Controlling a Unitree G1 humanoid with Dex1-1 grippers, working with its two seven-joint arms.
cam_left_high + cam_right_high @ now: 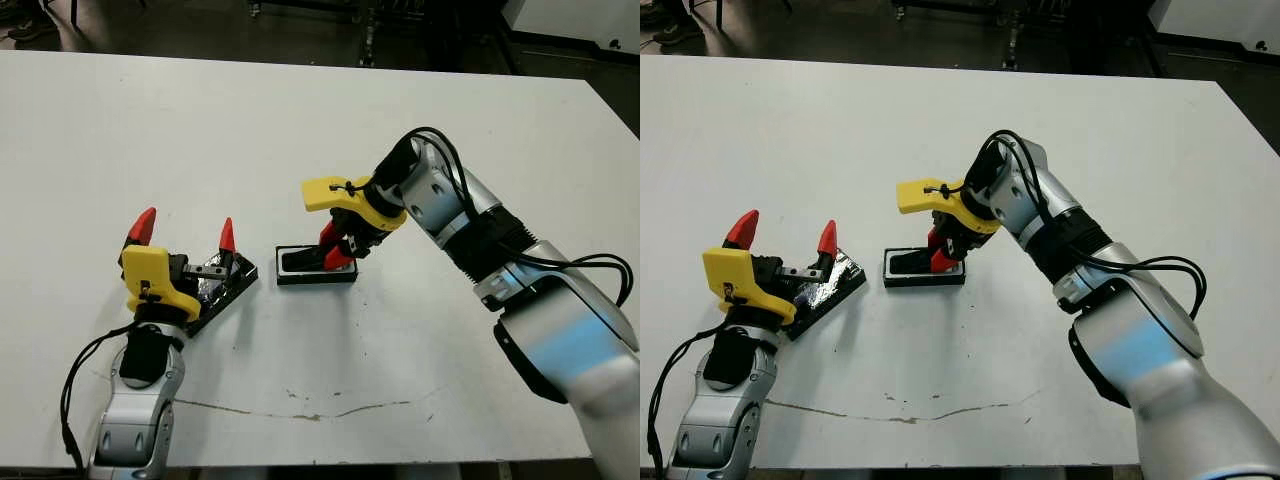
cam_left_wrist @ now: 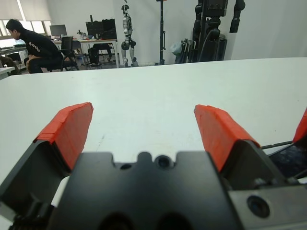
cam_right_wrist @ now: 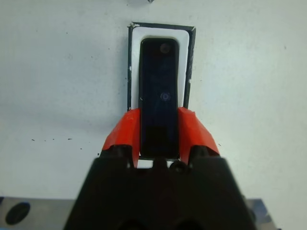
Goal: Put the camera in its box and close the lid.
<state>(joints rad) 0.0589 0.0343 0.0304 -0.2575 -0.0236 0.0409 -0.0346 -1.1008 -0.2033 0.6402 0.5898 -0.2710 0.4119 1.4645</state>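
The box [image 1: 300, 279], a shallow black tray with a white inside, lies near the table's middle. The camera [image 3: 159, 96], a flat black bar, sits lengthwise over the white inside [image 3: 135, 57], its far end down in the tray. My right gripper [image 1: 338, 252] is shut on the camera's near end, with a red finger [image 3: 123, 134] on each long side. To the left lies the lid [image 1: 225, 290], a glossy black panel, flat and askew. My left gripper [image 1: 186, 232] hovers open just above its left part, holding nothing; its fingers [image 2: 69, 127] stand wide apart.
The table's front edge [image 1: 330, 462] runs close below both arms, with a thin dark crack line [image 1: 300, 412] near it. Bare white tabletop [image 1: 250, 120] stretches behind the box. Beyond the far edge stand dark equipment frames [image 2: 211, 28], and a person [image 2: 33, 48] sits at a desk.
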